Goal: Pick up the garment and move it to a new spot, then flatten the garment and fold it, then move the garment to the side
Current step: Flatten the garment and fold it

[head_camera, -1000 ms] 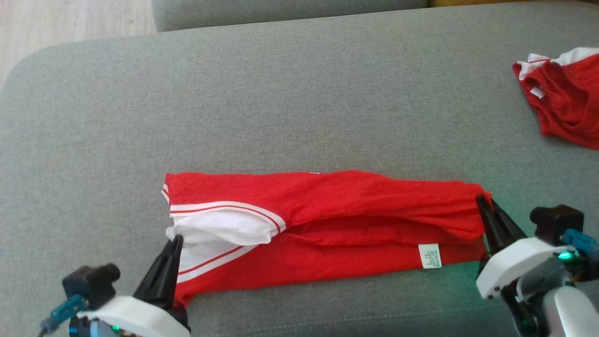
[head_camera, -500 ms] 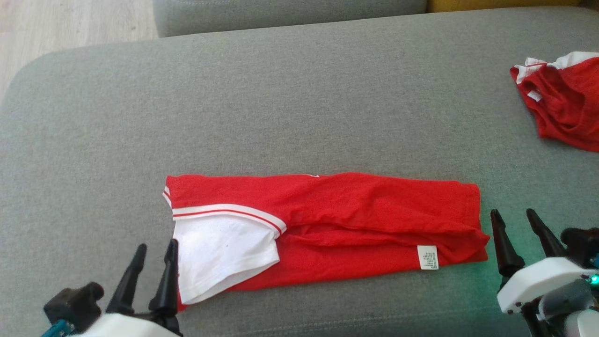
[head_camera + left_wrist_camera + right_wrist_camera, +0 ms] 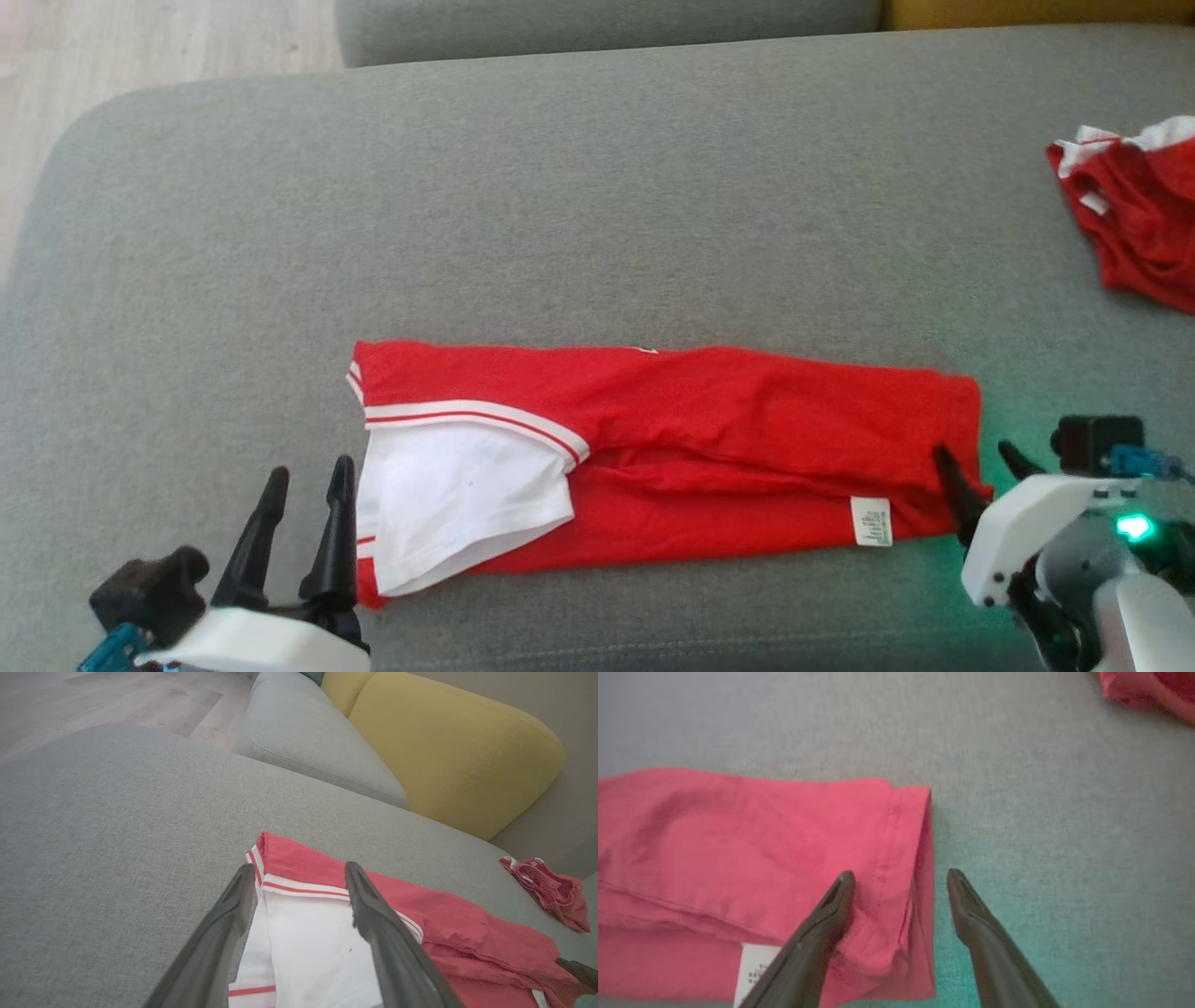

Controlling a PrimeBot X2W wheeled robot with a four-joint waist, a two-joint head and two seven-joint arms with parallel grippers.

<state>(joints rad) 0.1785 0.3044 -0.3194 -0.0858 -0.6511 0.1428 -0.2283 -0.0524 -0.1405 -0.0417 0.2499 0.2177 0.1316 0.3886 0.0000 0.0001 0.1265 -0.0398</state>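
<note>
overhead, head view: one red garment lies flat on the large grey cushion. it is folded into a single long strip that runs from 9 o'clock to 3 o'clock, just below centre. one white sleeve, edged with a white band carrying a thin red stripe, lies on the strip's 9 o'clock end. one white care label sits near its 3 o'clock end.

two grippers, four dark fingers in all. my left gripper, at 7 o'clock, has its jaws spread wide and empty, just beside the sleeve's outer edge. in the left wrist view the left gripper frames the striped band between its two fingers. my right gripper, at 4 o'clock, is likewise spread wide with nothing clamped. in the right wrist view the right gripper straddles the hemmed end, one finger over red cloth and one over bare cushion. whether either finger touches the fabric i cannot tell.

a second garment, also red with white trim, lies crumpled at 2 o'clock, well apart from the first. that makes two garments in total.

surroundings: a second grey cushion at 12 o'clock, pale wooden floor at 10 o'clock, and one yellow cushion in the left wrist view.
</note>
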